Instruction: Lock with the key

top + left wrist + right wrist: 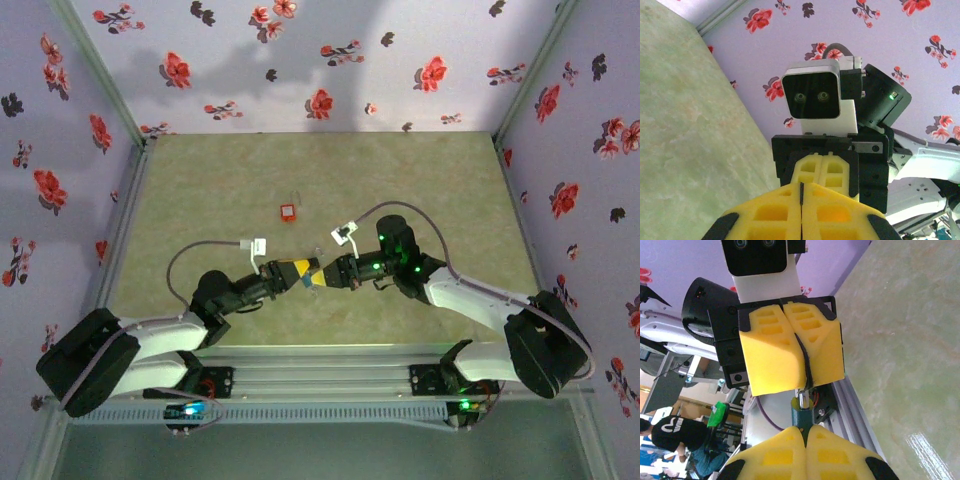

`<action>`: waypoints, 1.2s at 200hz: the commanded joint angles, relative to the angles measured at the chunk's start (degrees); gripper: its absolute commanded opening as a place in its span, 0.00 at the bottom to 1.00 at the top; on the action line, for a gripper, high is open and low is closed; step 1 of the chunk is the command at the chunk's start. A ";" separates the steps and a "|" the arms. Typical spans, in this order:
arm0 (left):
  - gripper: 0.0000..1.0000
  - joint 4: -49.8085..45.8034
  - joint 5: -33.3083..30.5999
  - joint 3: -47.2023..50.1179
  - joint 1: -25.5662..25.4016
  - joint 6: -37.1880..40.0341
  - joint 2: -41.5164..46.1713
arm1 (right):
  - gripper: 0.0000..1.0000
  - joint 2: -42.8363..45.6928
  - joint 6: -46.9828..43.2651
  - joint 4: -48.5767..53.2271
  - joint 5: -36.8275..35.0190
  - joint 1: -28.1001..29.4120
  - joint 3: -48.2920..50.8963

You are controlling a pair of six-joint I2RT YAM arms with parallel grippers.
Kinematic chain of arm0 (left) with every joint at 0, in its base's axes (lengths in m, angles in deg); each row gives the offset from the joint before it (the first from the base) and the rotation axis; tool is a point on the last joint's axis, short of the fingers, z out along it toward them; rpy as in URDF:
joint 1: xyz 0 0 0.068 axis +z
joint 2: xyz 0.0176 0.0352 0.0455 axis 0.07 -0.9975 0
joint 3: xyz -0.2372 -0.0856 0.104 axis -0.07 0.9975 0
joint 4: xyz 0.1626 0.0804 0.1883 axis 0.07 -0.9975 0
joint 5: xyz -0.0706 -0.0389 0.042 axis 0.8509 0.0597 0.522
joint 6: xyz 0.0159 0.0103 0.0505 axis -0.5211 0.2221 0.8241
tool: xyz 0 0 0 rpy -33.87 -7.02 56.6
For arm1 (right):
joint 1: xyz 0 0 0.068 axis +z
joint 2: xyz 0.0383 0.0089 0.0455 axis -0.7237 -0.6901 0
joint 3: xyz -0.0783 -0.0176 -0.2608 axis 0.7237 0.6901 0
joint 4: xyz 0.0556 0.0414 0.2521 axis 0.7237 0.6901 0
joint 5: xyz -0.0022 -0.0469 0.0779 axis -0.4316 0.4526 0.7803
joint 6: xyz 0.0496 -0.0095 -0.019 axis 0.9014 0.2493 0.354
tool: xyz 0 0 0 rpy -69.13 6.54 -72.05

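My two grippers meet tip to tip above the table's near middle. The left gripper (305, 275) (801, 189) is shut on the key, whose black head (808, 365) shows as a dark strip pinched between its yellow pads (771, 357). The key's short silvery blade (803, 400) reaches the top of a small teal-blue lock (801, 416). My right gripper (324, 274) (805, 432) is shut on that blue lock. How far the blade goes in, I cannot tell. A red padlock (288, 211) lies alone on the mat farther back.
The green mat (320, 190) is walled in by floral panels on three sides. An aluminium rail (860, 415) runs along the near edge, close below the grippers. Both arms' cables (200, 250) arch over the mat.
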 commanded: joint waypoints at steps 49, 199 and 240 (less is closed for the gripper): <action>0.00 -4.64 -0.12 2.48 2.11 -5.30 0.98 | 0.08 -0.41 -2.04 -5.30 -4.29 -1.54 -4.00; 0.00 -2.34 -11.16 -6.34 5.66 -20.47 -14.24 | 0.61 6.54 -3.20 0.21 -23.56 -2.56 1.40; 0.00 -2.04 -12.90 -12.40 5.64 -22.57 -20.19 | 0.62 10.26 -2.71 -0.78 -30.91 -3.29 4.63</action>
